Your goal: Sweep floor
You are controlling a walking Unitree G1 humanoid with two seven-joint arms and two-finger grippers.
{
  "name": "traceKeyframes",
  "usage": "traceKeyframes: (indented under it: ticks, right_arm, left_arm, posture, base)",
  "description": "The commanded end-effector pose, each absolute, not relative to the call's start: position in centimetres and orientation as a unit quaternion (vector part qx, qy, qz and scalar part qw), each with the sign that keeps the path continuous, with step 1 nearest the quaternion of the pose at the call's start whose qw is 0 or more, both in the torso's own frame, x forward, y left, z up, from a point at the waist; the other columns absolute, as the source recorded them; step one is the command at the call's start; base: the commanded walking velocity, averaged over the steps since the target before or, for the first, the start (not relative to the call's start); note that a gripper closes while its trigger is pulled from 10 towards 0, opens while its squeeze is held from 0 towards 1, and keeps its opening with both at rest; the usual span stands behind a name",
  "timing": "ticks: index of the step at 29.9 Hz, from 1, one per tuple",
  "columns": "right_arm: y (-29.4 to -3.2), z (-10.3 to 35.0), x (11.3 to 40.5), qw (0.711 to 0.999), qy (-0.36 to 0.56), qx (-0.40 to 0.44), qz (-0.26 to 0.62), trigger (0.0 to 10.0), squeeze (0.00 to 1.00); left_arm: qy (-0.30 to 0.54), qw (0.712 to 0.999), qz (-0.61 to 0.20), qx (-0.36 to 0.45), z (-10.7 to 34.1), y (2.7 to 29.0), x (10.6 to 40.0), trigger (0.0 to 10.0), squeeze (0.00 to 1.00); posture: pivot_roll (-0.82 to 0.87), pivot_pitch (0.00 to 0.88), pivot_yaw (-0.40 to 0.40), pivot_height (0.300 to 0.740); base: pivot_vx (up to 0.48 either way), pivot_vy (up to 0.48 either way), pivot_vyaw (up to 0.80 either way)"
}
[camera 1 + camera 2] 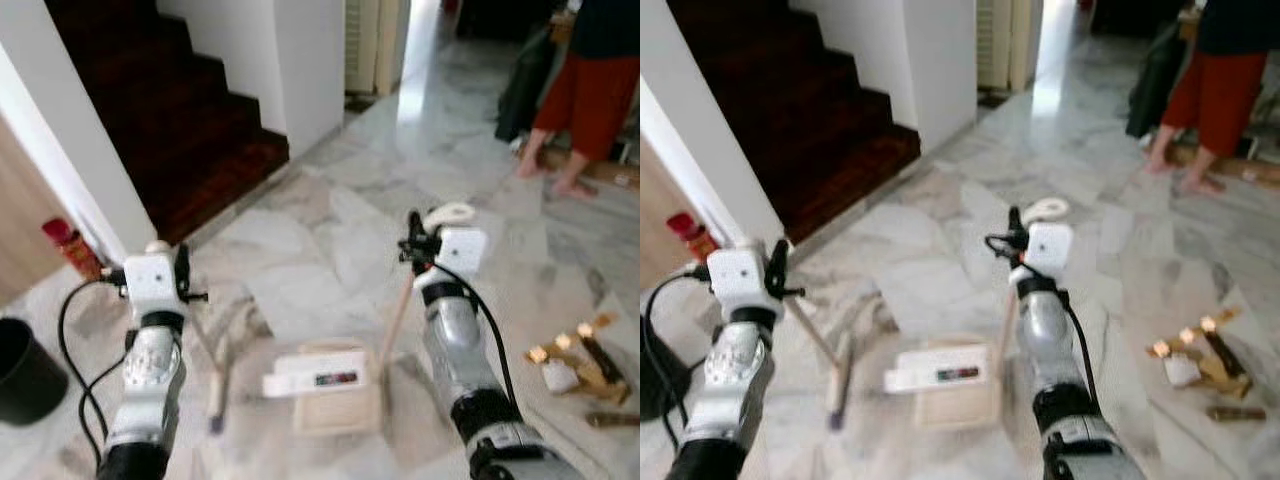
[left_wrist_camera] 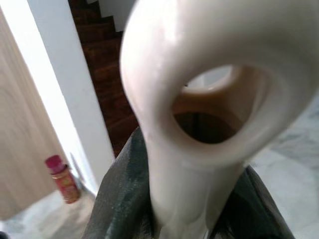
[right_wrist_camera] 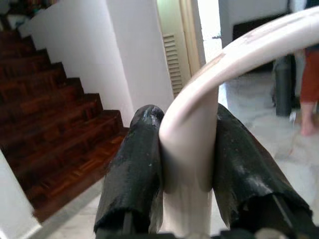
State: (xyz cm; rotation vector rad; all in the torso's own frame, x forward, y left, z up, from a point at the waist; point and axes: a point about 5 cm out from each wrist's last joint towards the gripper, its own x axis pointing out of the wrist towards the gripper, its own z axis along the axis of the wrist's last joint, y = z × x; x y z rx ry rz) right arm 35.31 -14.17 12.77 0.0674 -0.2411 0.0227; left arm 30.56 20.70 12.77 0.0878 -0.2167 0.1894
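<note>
1. Marble floor (image 1: 330, 250) runs from the dark wooden stairs (image 1: 190, 130) toward a bright doorway in the left eye view. The left gripper (image 1: 178, 268) holds a broom handle (image 1: 203, 345) that slants down to a blurred broom head (image 1: 216, 395) on the tiles. The right gripper (image 1: 425, 240) holds the looped top of a dustpan handle (image 1: 398, 320). The cream dustpan (image 1: 335, 385) sits on the floor between the two arms, just beside the broom head on its right. Small wooden scraps (image 1: 580, 360) lie well to the right. A black bin (image 1: 25, 370) stands at the far left, a red bottle (image 1: 70, 245) by the wall, and a person (image 1: 590, 90) in red shorts stands at the back.

2. The right eye view shows the same layout, with the broom head (image 1: 838, 390) near the dustpan (image 1: 955, 385), the two apart.

3. In the left wrist view, dark fingers (image 2: 119, 199) are clenched on a cream handle with a ring-shaped end (image 2: 214, 99).

4. In the right wrist view, both black fingers (image 3: 134, 169) press against the curved cream handle (image 3: 192, 149), grasping it firmly.
</note>
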Motion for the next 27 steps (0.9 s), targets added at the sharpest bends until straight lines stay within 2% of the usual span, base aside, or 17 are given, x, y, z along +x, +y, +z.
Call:
traceKeyframes:
  ticks: [1,27]
  right_arm:
    - [-14.36,13.93,35.52,0.988,-0.147,0.043,0.006,10.0,0.00]
    - [-13.63,13.61,35.34,0.988,-0.142,0.050,0.019,10.0,0.00]
  left_arm:
    - [-0.133,0.986,0.086,0.043,13.94,20.16,30.89,10.0,0.00]
    - [-0.135,0.986,0.081,0.047,14.34,20.20,30.97,10.0,0.00]
  posture:
    - [0.03,0.000,0.104,0.740]
    - [0.04,0.000,0.123,0.740]
  base:
    - [0.000,0.428,0.00]
    - [0.000,0.428,0.00]
